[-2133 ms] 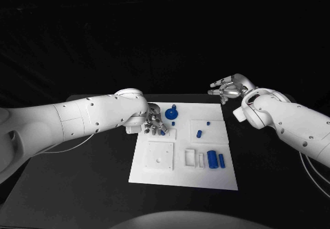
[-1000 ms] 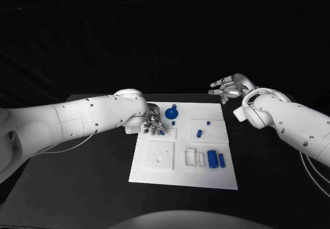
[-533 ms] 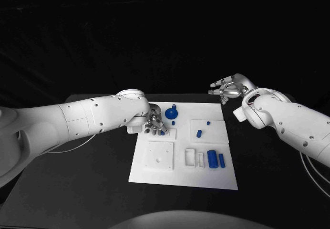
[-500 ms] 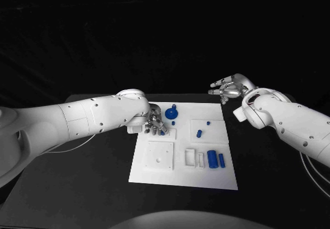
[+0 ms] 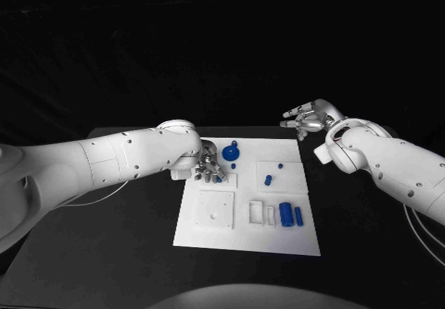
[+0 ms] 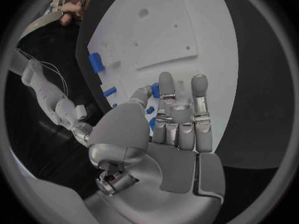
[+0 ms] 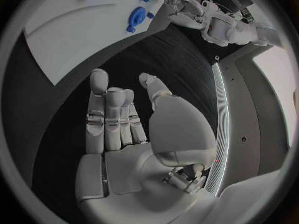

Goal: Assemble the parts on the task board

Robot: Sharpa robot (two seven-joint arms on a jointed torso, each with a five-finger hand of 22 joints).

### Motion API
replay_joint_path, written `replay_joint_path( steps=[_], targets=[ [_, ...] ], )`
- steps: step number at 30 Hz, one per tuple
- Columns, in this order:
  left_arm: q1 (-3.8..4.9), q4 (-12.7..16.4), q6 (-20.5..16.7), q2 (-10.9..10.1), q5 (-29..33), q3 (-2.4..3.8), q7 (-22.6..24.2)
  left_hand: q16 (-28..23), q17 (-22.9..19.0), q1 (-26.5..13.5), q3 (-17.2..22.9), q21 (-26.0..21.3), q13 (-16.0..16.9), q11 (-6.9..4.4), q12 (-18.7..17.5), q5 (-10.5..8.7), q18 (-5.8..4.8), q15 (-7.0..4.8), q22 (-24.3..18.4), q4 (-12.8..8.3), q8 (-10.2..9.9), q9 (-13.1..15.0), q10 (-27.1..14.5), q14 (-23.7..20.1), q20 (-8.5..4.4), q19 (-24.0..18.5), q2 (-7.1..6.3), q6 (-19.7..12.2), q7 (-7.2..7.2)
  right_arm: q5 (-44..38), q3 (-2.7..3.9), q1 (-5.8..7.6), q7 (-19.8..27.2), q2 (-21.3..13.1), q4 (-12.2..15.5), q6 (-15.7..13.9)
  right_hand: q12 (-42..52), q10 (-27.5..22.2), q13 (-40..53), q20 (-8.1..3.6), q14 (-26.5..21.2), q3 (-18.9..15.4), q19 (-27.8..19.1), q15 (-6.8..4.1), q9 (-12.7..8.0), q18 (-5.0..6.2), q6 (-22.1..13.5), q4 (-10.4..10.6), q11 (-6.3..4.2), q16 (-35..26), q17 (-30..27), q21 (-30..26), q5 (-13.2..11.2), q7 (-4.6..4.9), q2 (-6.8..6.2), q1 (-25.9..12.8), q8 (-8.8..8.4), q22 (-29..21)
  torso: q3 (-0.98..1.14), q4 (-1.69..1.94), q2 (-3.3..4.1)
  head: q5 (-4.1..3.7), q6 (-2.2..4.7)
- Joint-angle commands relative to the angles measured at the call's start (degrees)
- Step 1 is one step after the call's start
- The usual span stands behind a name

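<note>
The white task board lies in the middle of the black table. My left hand hangs over its far left corner, by a raised white square block. In the left wrist view the thumb and a finger of that hand pinch a small blue part. A blue disc with a handle sits just right of the hand. My right hand floats beyond the board's far right corner, fingers apart and holding nothing.
Two small blue pegs stand in a square block at the board's right. A blue cylinder and a thin blue peg lie nearer me, beside white slotted blocks. A square plate with holes lies on the left.
</note>
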Motion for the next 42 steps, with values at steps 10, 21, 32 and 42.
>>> replay_joint_path(
  steps=[10, 21, 32, 42],
  targets=[
    [-0.19, 0.3, -2.7, -1.1, 0.9, -0.12, -0.2, -1.0, -1.7, -2.8, 4.0, -2.5, 0.8, -0.85, 0.2, -8.43, -0.83, -0.75, 0.3, -1.2, 0.0, -4.3, 3.0, -0.1, -0.42, 1.4, -4.28, 1.1, -1.55, -0.5, 0.02, -0.04, 0.3, 0.0, -0.1, 0.6, 0.0, -0.2, -0.1, -0.37, -0.1, -0.3, 1.5, -0.32, -0.1, 0.95, -0.3, 0.0, -0.40, -0.5, -0.2, -0.3, 0.3, 0.16, -0.06, -0.4, -0.07, 0.7, -0.04, 0.05, 0.02, -0.10, 0.20],
    [-0.18, 0.7, -4.8, -2.1, 1.6, 0.13, -0.4, -0.5, -1.3, -2.6, 2.3, -3.5, 1.5, -0.80, 0.7, -19.78, -0.98, -0.78, 0.8, 8.0, 0.1, -4.8, 3.0, 0.1, -0.52, 2.1, -7.58, 2.4, -1.42, -0.5, 0.02, -0.18, 0.2, -0.1, 0.0, 0.5, 0.0, -0.1, -0.1, -0.37, 0.0, -0.3, 1.5, -0.32, -0.1, 0.96, -0.4, 0.0, -0.39, -0.3, -0.1, -0.3, 0.3, 0.19, -0.07, -0.4, -0.08, 0.7, -0.01, 0.00, -0.01, -0.08, 0.21],
    [-0.13, 1.2, -5.2, -2.6, 3.3, 0.89, -0.7, -0.8, -1.9, -2.8, -1.9, -4.0, 1.8, -0.51, 0.5, -29.90, -1.05, -0.72, 1.0, 17.7, 0.1, -3.5, 3.0, 0.0, -0.53, 2.4, -12.76, 2.4, -1.03, -0.5, 0.02, -0.25, 0.2, -0.1, -0.1, 0.5, 0.0, -0.1, -0.1, -0.37, 0.0, -0.3, 1.5, -0.32, -0.1, 0.96, -0.4, 0.0, -0.39, -0.3, -0.1, -0.3, 0.3, 0.19, -0.07, -0.4, -0.08, 0.7, 0.02, -0.01, -0.03, 0.01, 0.54],
    [0.41, 1.5, -3.5, -3.9, 4.5, 4.33, -0.9, -1.5, -3.1, -1.8, -2.9, -4.2, 1.6, -0.41, 0.0, -19.60, -1.22, -0.73, 1.0, 11.2, 0.1, -2.9, 3.0, -0.4, -0.58, 2.1, -7.77, 1.7, -1.04, -0.5, 0.02, -0.27, 0.3, -0.2, -0.2, 0.5, 0.0, -0.1, -0.1, -0.37, 0.0, -0.4, 1.5, -0.33, 0.0, 0.97, -0.4, 0.2, -0.39, -0.3, -0.1, -0.3, 0.4, 0.18, -0.09, -0.4, -0.04, 0.7, 0.00, -0.02, 0.03, 0.11, 0.97]
  ],
)
